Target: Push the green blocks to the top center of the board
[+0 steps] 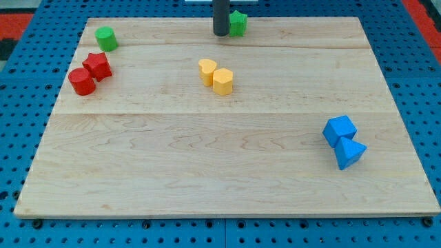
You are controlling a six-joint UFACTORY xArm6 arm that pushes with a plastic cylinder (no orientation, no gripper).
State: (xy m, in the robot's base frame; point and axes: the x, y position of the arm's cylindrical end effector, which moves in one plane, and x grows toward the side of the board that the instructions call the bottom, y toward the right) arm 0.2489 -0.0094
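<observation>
A green block [238, 23] sits at the view's top centre of the wooden board [207, 158], partly hidden by the rod. My tip [220, 33] rests just left of it, touching or nearly touching it. A second green block [106, 38], roughly cylindrical, sits at the view's top left, far to the left of my tip.
A red star-like block [98, 66] and a red cylinder [82, 82] sit together at the left. Two yellow blocks [216, 76] sit touching near the centre. A blue cube [340, 129] and a blue triangular block [350, 153] sit at the right.
</observation>
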